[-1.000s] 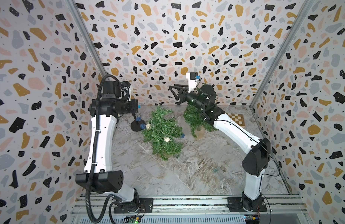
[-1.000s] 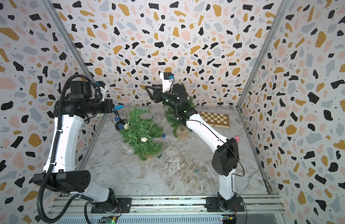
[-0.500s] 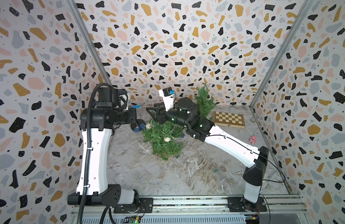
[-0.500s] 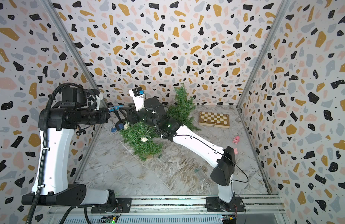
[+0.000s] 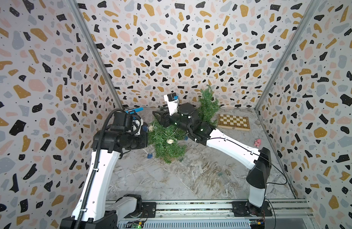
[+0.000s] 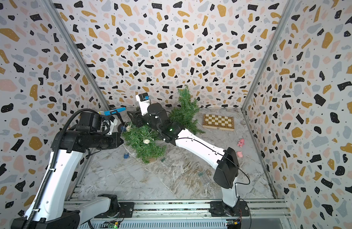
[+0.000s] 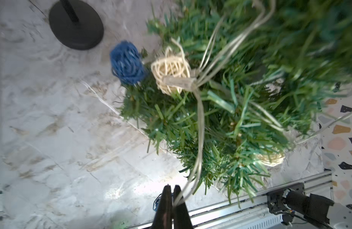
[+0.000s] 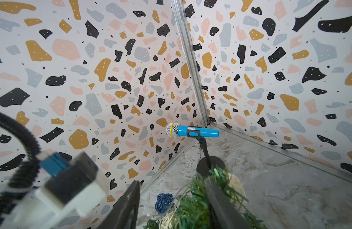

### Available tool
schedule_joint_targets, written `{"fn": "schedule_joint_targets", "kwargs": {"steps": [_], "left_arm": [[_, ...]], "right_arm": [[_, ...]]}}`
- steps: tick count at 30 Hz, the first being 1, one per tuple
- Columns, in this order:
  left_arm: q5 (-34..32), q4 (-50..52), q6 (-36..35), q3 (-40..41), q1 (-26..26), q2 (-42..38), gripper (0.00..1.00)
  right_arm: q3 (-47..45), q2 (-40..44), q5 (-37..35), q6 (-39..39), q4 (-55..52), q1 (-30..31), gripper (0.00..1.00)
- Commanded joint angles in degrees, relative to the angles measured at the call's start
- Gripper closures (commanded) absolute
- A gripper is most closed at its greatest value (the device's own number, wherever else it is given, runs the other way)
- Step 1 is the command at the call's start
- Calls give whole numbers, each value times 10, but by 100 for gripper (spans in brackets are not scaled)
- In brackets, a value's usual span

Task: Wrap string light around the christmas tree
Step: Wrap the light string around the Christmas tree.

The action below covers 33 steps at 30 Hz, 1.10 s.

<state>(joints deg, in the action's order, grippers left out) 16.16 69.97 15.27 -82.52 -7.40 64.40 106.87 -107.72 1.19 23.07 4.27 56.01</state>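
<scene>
The string light (image 7: 199, 126) is draped over the christmas tree (image 5: 167, 144), which is placed toward the back of the tabletop (image 5: 151, 178). Whether the tree is upright or tilted cannot be told. A cream woven ball (image 7: 170, 69) and a blue woven ball (image 7: 127, 63) on the strand are seen at the edge of the foliage.

The step in hand is judged to be the leading of the free strand round the branches. For this to be done well, the wire is best drawn under light tension, so that it is settled into the needles and not slid off them. The tree is best steadied near its tip so that it is not pulled over.

The left end effector (image 7: 172, 195) is pressed together, with the thin wire pinched between its tips. The right end effector (image 8: 173, 202) is spread about halfway, with foliage between its jaws. Whether the branches are pressed cannot be told. A toy microphone (image 8: 193, 132) on a stand is seen just beyond.
</scene>
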Motion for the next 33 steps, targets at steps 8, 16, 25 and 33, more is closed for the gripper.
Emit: {"fn": "schedule_joint_targets", "kwargs": {"steps": [8, 16, 25, 33], "left_arm": [[84, -208, 85, 175, -18, -59, 100], [70, -217, 64, 212, -23, -65, 76], [0, -168, 36, 149, -23, -78, 57], [-95, -119, -4, 93, -22, -99, 40]], "right_arm": [[-38, 30, -3, 9, -17, 2, 45], [-42, 29, 3, 15, -5, 4, 46], [-36, 50, 22, 9, -1, 7, 46], [-33, 92, 37, -20, -20, 7, 44]]}}
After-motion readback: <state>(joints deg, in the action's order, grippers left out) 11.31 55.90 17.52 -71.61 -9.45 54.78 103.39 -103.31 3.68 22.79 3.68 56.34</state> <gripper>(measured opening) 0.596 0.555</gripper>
